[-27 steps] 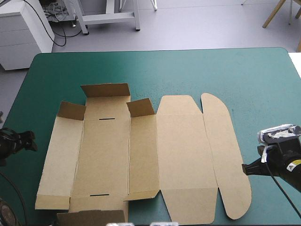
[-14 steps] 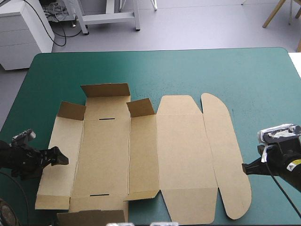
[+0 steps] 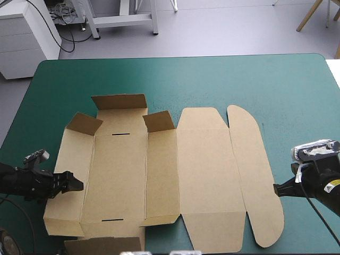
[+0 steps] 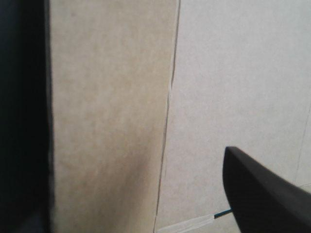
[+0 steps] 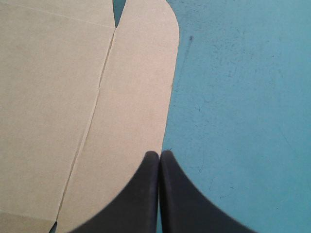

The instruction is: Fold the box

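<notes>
The brown box lies as a cut sheet on the teal-green cover, with its short flaps at the far side standing up. Its left wall panel is tilted up a little. My left gripper is at that panel's outer edge, open. In the left wrist view the board fills the space ahead, with one black finger over it. My right gripper hangs shut above the edge of the rounded right flap, not touching it.
A white cabinet and a metal stand are on the floor beyond the far edge. Bare teal-green cover stretches from the box to the far and right edges.
My left gripper moved in from the table's left edge to the box's left panel. That panel's outer edge rose and shifted inward. The right arm stayed still.
</notes>
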